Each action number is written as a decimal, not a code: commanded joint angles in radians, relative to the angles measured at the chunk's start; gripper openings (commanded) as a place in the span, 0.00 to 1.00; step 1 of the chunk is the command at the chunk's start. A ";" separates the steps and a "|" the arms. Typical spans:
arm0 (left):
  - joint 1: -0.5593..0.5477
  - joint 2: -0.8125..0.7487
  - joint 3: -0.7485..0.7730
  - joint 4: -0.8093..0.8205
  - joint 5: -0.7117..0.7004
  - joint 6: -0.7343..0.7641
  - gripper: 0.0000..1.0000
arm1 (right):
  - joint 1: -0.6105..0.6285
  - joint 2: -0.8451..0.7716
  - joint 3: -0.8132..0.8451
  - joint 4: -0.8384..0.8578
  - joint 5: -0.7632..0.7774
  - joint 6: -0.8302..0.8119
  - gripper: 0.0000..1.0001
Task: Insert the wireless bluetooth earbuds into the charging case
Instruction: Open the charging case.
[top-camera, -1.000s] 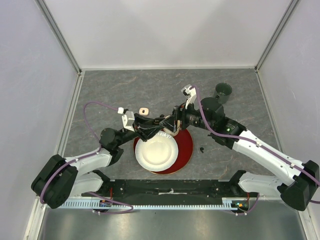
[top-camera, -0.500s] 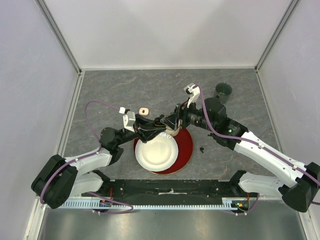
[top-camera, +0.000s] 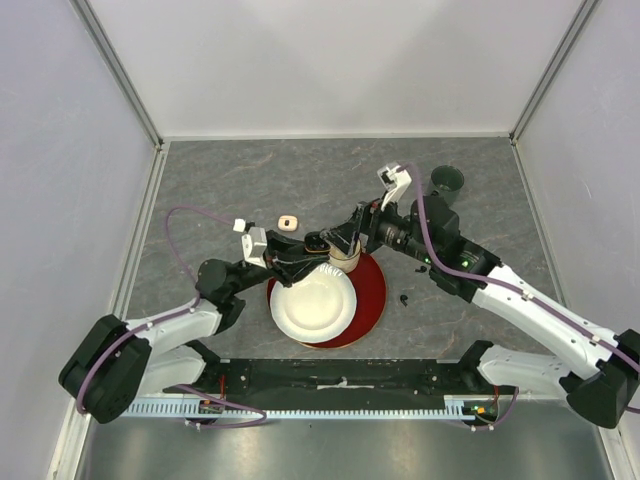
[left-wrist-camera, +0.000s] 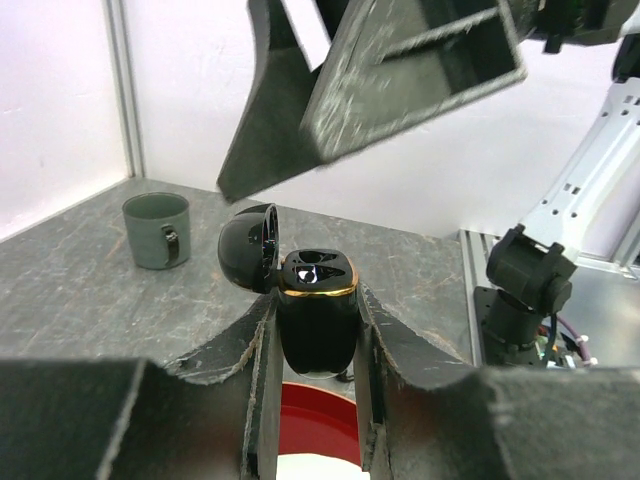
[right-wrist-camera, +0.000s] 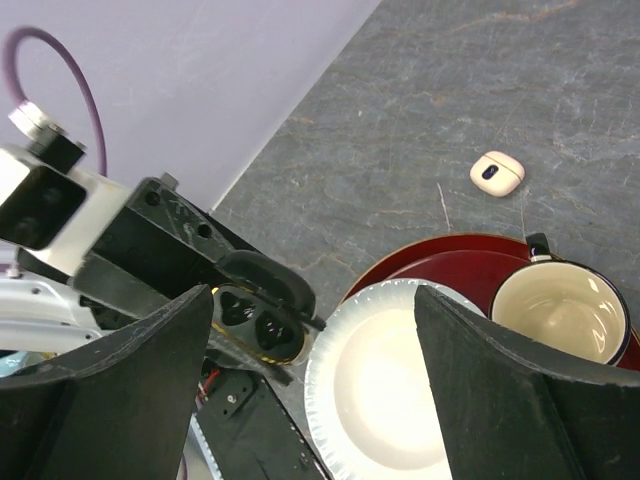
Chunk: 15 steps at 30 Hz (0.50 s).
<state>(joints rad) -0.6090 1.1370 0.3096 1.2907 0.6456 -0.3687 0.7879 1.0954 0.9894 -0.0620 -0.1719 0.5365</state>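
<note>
The left gripper (left-wrist-camera: 318, 332) is pinching the open black case (left-wrist-camera: 316, 300) above the red plate (top-camera: 375, 290); the right gripper (right-wrist-camera: 315, 310) is gaping wide, empty. A black earbud (top-camera: 403, 298) is lying beside the plate: likely light, slippery, best nipped across its body.

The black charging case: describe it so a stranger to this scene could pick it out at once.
Start at the red plate in the top view. Over its far edge the left gripper holds the black charging case upright. Unlike the white case lying on the table, this one is glossy black, gold-rimmed, lid open.
</note>
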 joint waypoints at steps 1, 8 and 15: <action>-0.003 -0.042 -0.030 0.236 -0.090 0.120 0.02 | -0.006 -0.065 0.009 0.045 0.043 0.046 0.89; -0.005 -0.103 -0.029 0.160 -0.141 0.234 0.02 | -0.029 -0.006 0.002 0.033 -0.090 0.245 0.85; -0.005 -0.111 -0.010 0.148 -0.132 0.241 0.02 | -0.035 0.061 -0.121 0.353 -0.277 0.494 0.85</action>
<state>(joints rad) -0.6090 1.0348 0.2771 1.2919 0.5316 -0.1932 0.7563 1.1255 0.9306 0.0364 -0.3069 0.8360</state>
